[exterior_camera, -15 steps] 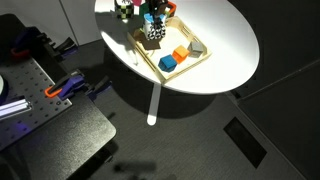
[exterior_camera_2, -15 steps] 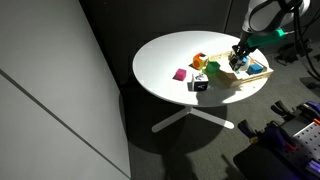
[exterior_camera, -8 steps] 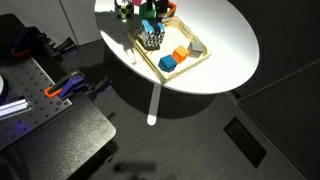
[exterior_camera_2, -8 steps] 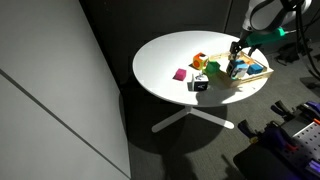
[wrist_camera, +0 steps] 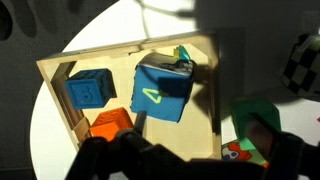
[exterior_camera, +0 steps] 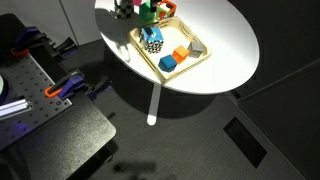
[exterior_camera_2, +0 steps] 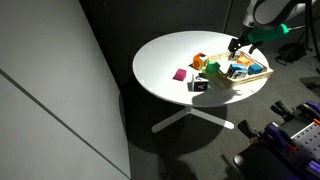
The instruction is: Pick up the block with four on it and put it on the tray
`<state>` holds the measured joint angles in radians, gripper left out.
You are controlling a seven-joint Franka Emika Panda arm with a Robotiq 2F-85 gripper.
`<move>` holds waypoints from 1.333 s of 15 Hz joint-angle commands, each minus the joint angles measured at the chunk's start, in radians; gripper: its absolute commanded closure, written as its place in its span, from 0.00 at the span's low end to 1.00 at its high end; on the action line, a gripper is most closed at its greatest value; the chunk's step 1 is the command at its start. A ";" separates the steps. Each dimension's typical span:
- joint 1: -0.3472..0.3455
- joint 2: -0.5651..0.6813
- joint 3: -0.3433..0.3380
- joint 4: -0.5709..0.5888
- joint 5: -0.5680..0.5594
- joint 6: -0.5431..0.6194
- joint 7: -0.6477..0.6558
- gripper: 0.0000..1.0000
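In an exterior view the block with four on it [exterior_camera: 150,40] shows as a small dark-and-white patterned cube. It lies inside the tray [exterior_camera: 188,63], at the end nearest the left edge of the table [exterior_camera: 225,40] as that view shows it. A blue cube [exterior_camera: 167,63] and an orange block [exterior_camera: 180,53] share the tray further along, and a pale piece at its far end is too small to name. In an exterior view from across the table the gripper [exterior_camera_2: 239,45] hangs just above the tray [exterior_camera_2: 250,80], apart from its contents, which blur together there. A green block [exterior_camera_2: 212,70] and a pink block [exterior_camera_2: 181,74] lie outside it on the table. In the wrist view the block with four on it [wrist_camera: 160,92] turns a blue face with a pale four upward. It sits near the right rim of the tray [wrist_camera: 120,52]. The blue cube [wrist_camera: 88,90] is in the upper left corner and the orange block [wrist_camera: 110,125] is at the lower left edge. The green block [wrist_camera: 255,115] lies just outside the right rim. The gripper [wrist_camera: 190,160] is released and empty, its fingers spread wide at the bottom edge. The placing looks done, so the step in hand is probably to draw clear. That is best done by keeping the jaws wide and rising straight up past the rim, with no sideways sweep toward the neighbouring blocks.
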<state>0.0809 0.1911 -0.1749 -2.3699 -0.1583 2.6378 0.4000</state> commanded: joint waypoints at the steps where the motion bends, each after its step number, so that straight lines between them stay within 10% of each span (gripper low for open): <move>1: -0.037 -0.087 0.060 -0.037 0.073 -0.096 -0.099 0.00; 9: -0.062 -0.175 0.120 -0.023 0.167 -0.368 -0.287 0.00; 20: -0.058 -0.205 0.145 -0.038 0.146 -0.318 -0.246 0.00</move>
